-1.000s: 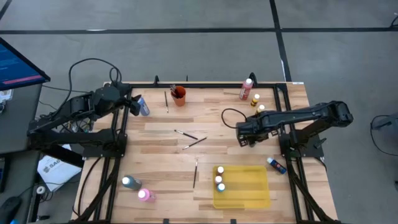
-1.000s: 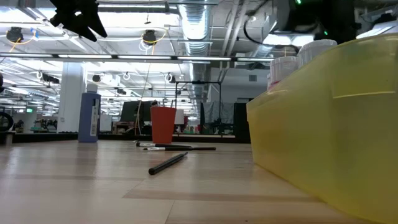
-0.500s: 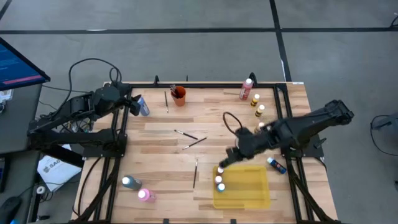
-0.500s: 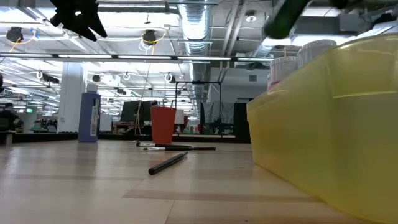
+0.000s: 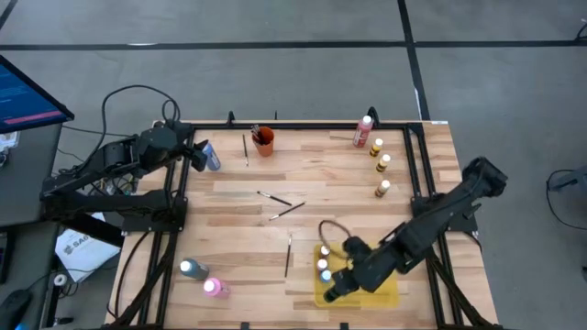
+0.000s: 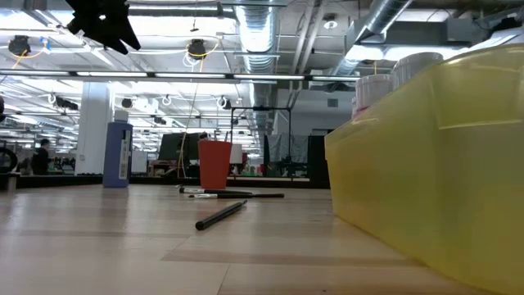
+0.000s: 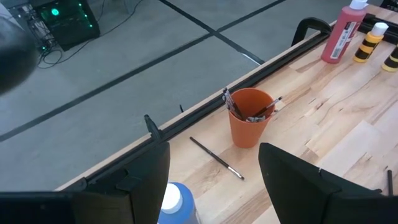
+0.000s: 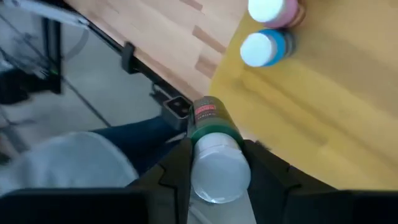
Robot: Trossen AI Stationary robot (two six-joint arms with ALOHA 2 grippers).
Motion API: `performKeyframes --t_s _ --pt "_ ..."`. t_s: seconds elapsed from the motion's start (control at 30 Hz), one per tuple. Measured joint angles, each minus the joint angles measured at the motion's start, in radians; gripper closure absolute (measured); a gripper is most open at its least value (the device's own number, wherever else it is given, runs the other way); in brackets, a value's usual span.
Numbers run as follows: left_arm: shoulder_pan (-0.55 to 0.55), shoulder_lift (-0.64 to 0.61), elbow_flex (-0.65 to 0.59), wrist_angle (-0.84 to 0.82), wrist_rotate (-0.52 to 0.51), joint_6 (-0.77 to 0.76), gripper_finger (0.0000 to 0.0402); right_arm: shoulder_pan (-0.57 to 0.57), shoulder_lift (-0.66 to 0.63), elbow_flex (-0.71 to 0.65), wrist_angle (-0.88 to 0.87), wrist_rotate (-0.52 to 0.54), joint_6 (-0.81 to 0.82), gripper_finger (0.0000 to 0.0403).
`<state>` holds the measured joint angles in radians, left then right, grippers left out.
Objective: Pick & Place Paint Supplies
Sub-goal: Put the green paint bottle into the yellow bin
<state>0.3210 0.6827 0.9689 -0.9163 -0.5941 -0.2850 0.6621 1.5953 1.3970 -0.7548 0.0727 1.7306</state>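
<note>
My right gripper (image 5: 336,287) hangs over the near left part of the flat yellow tray (image 5: 376,286), shut on a green white-capped paint bottle (image 8: 211,127). Three capped bottles (image 5: 324,264) stand along the tray's left side. My left gripper (image 5: 194,156) waits open at the far left, above a blue bottle (image 5: 210,157) that stands upright on its base on the table (image 6: 117,156). Thin dark brushes (image 5: 280,203) lie flat mid-table, and another (image 5: 288,255) lies left of the tray. A red bottle (image 5: 364,131) and three yellow ones (image 5: 382,165) stand at the far right. My right gripper pinches the green bottle between its two fingers (image 8: 169,177), near the bottle's white cap end (image 8: 217,173). The fingers slant down toward the table's near edge. The bottle lies along them, cap toward the wrist, base pointing away, lifted clear above the tray.
An orange cup (image 5: 264,140) with brushes stands at the far edge, with a loose brush (image 5: 245,147) beside it. A teal bottle (image 5: 191,269) and a pink one (image 5: 214,288) stand near left. A blue bottle (image 5: 408,243) lies on the table right of the tray.
My right gripper has swung from the table's middle right toward the near edge, ending over the yellow tray. It has tipped away from straight down and stayed shut on the green bottle. A yellow bottle that the arm covered before now shows.
</note>
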Motion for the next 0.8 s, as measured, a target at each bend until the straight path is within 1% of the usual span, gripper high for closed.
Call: performKeyframes --t_s 0.13,0.33,0.47,0.57,0.67,0.8 --pt "0.000 0.000 0.000 0.000 0.000 -0.007 0.0164 -0.002 0.086 0.099 -0.086 0.000 -0.128 0.0293" --pt "0.000 0.011 0.000 0.000 0.000 -0.007 0.0164 -0.017 0.226 0.309 -0.360 -0.006 -0.284 0.0293" --pt "0.000 0.021 0.000 0.000 0.000 -0.010 0.0164 -0.016 0.308 0.417 -0.420 -0.029 -0.391 0.0293" --pt "0.000 0.029 0.000 0.000 0.001 -0.010 0.0164 -0.015 0.359 0.477 -0.424 -0.040 -0.437 0.0293" --pt "0.000 0.035 0.000 0.000 0.001 -0.010 0.0164 -0.016 0.403 0.514 -0.453 -0.047 -0.456 0.0289" --pt "0.000 0.045 0.000 0.000 0.000 -0.010 0.0164 -0.017 0.446 0.522 -0.501 -0.047 -0.459 0.0289"
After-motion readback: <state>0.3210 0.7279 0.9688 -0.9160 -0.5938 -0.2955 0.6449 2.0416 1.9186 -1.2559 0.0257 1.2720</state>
